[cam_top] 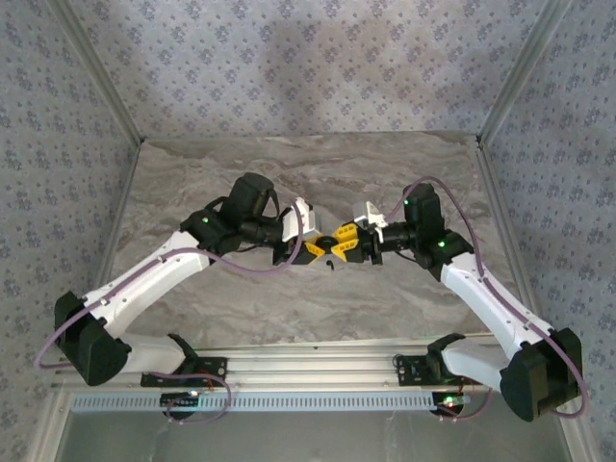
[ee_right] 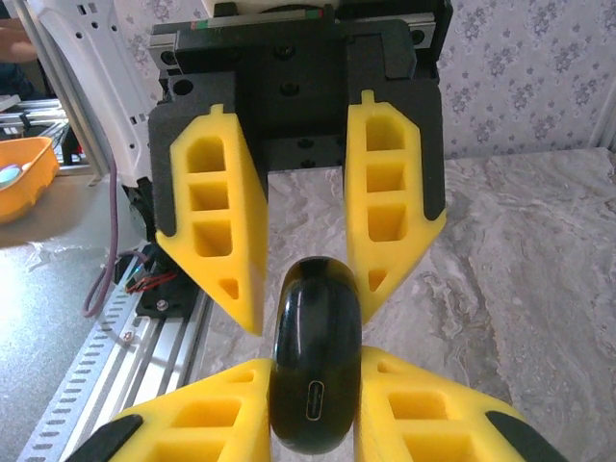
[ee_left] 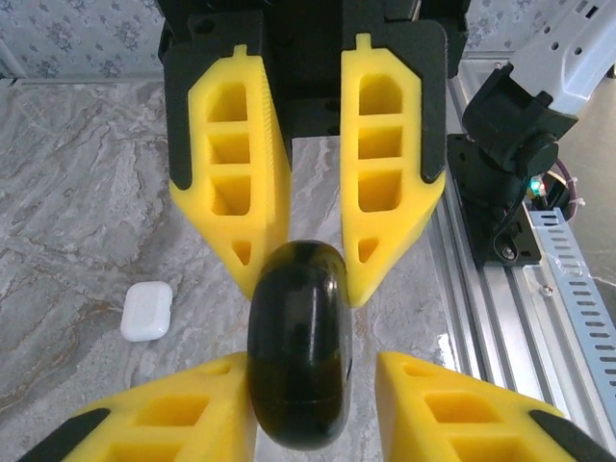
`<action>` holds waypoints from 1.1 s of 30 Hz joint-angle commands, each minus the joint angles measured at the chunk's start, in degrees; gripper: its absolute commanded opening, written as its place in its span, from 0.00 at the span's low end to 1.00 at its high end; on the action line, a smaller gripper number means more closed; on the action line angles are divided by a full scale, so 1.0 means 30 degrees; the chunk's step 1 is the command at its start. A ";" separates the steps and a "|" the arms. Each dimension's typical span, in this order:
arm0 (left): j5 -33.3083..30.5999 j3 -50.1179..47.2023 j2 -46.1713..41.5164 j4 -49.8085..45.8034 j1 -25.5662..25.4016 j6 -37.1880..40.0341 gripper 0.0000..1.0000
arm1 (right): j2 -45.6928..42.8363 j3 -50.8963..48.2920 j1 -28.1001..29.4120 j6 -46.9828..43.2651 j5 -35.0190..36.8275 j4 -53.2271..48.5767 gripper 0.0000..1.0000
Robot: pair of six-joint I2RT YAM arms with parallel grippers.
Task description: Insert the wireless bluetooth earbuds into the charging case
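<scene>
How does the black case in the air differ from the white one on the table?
The black case is glossy black; the white case is plain white. The black case is gripped above the table by the right end effector; the white case lies loose on it. Both are rounded and look closed.

White case (ee_left: pixel 146 311) on marble table (ee_left: pixel 77 192)

black case (ee_left: pixel 298 356) 1 | white case (ee_left: pixel 146 310) 1 | pincers 2 — left pincer (cam_top: pixel 313 248), right pincer (cam_top: pixel 348 243) | orange bowl (ee_right: pixel 24 178) 1

Orange bin (ee_right: pixel 24 178) cut by the left edge, its contents blurred; black case (cam_top: pixel 334 240) tiny from above
</scene>
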 commanded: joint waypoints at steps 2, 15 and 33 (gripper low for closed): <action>0.1167 -0.0290 0.0114 0.0149 -0.0354 0.0172 0.28 | -0.0324 -0.0033 -0.0036 0.0695 -0.0046 0.1338 0.24; -0.4145 0.2434 0.0956 -0.6144 -0.0938 0.3059 0.11 | -0.1577 0.1652 0.0463 -0.2783 0.5729 -0.5397 0.54; -0.5385 0.4036 0.1842 -0.7338 -0.1850 0.3762 0.11 | 0.0999 0.2377 0.2454 -0.2918 0.4713 -0.4752 0.55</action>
